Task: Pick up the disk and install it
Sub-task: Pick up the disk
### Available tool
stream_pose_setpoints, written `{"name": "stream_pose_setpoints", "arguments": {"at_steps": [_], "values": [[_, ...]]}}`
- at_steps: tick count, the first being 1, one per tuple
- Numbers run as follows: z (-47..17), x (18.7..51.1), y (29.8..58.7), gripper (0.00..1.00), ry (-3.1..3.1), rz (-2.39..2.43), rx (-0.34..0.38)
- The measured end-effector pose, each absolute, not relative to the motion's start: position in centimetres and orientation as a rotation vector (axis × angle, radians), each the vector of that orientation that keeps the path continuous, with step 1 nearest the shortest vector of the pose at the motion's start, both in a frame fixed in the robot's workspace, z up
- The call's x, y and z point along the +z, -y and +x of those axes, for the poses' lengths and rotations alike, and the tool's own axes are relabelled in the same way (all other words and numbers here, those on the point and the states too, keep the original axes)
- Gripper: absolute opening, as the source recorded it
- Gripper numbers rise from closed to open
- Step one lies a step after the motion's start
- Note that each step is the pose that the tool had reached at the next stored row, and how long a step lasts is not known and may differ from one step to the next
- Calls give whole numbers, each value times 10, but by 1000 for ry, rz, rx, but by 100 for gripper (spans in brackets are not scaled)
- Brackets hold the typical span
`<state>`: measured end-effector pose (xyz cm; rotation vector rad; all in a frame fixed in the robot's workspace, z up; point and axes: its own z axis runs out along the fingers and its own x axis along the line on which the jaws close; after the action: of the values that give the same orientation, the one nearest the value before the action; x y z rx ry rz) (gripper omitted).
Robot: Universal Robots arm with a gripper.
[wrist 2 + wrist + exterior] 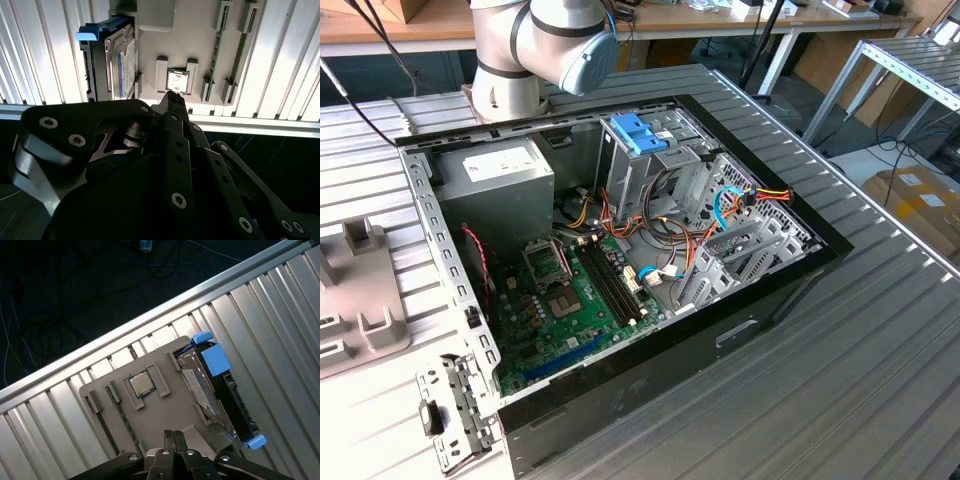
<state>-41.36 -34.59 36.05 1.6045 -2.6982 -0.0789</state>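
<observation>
1. The disk is a flat rectangular drive with a dark body. It stands on its long edge in a slot of the grey holder. A bright blue plastic tab caps one end of it.
2. The disk's broad face carries a pale printed label, seen in both wrist views. Its print is too small to make out.
3. The gripper is built of black, bolted metal links. Its fingers are pressed together with nothing between them. They are near the holder and apart from the disk.
4. A square processor chip with a dull metal lid lies flat in a pocket of the holder, just beside the disk's slot.
5. Two thin green memory modules stand on edge in narrow slots, on the far side of the chip from the disk.
6. The holder rests on the bench, whose top is ribbed aluminium.
7. The exterior view shows an open black computer case lying on the bench.
8. Inside the case are a green motherboard, a grey power supply with a white label, and a metal drive cage topped by a blue latch.
9. The arm, silver with a blue-grey joint cap, stands behind the case.
</observation>
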Motion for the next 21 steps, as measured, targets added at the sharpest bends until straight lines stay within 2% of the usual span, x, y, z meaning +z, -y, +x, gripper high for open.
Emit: {"name": "stream_pose_setpoints", "arguments": {"at_steps": [21], "values": [[-414,360,346,11,2621,1724,-79]]}}
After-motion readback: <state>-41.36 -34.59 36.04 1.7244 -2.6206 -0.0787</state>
